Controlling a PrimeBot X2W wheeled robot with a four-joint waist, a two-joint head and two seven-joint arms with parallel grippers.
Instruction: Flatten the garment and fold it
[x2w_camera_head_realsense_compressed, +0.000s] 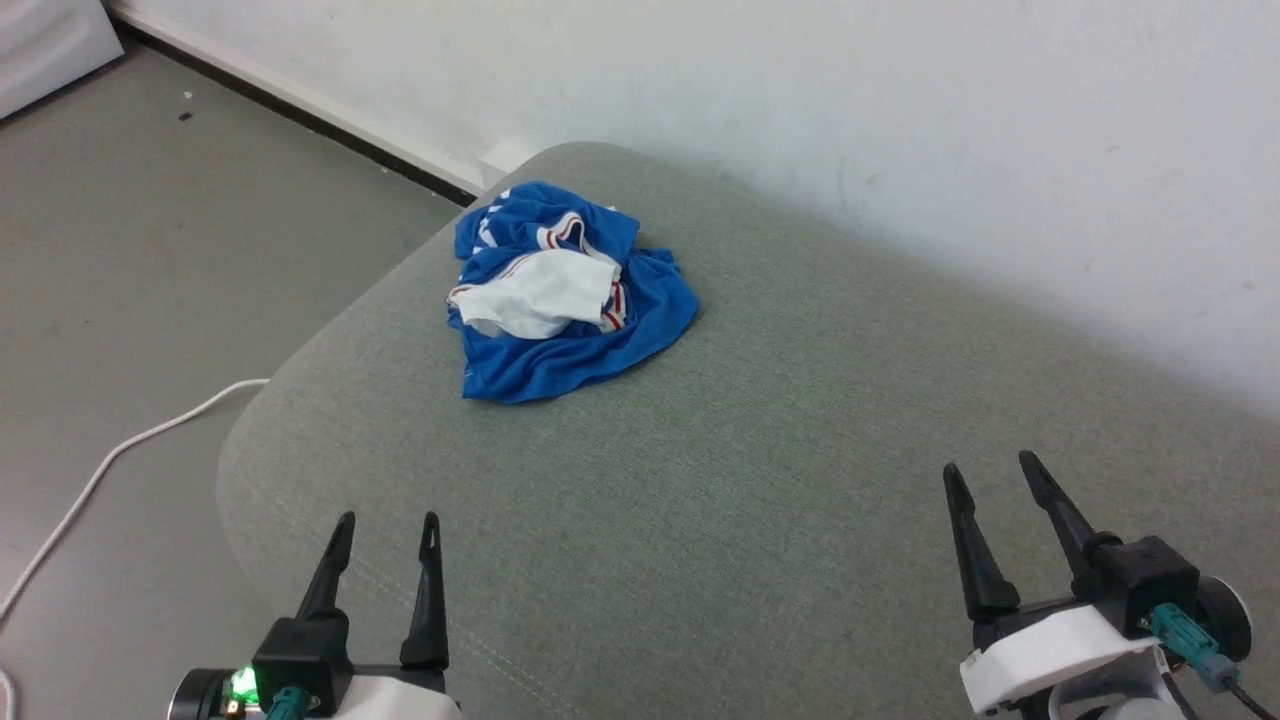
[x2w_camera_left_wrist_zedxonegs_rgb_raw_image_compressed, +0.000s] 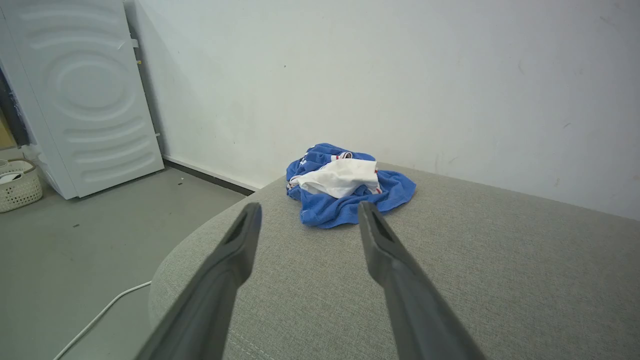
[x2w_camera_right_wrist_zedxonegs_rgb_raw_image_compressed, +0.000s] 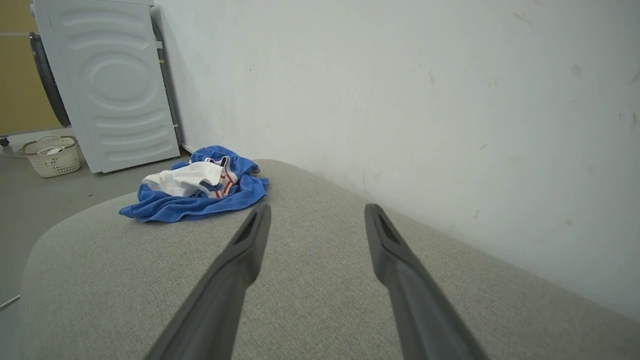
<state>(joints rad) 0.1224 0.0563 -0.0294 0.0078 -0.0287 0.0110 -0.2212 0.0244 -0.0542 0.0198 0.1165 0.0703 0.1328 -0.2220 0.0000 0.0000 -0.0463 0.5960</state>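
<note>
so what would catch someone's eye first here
The crumpled blue jersey, a white sleeve bunched on top, lies in a heap at the far left end of the grey cushion, close to the wall. Low in the head view, the left gripper and right gripper stand open over the cushion's near edge, well apart from the jersey and holding nothing.

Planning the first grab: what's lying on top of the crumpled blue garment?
A bunched white sleeve with red-and-white trim sits on top of the garment. What lies beneath it is covered by folds.
</note>
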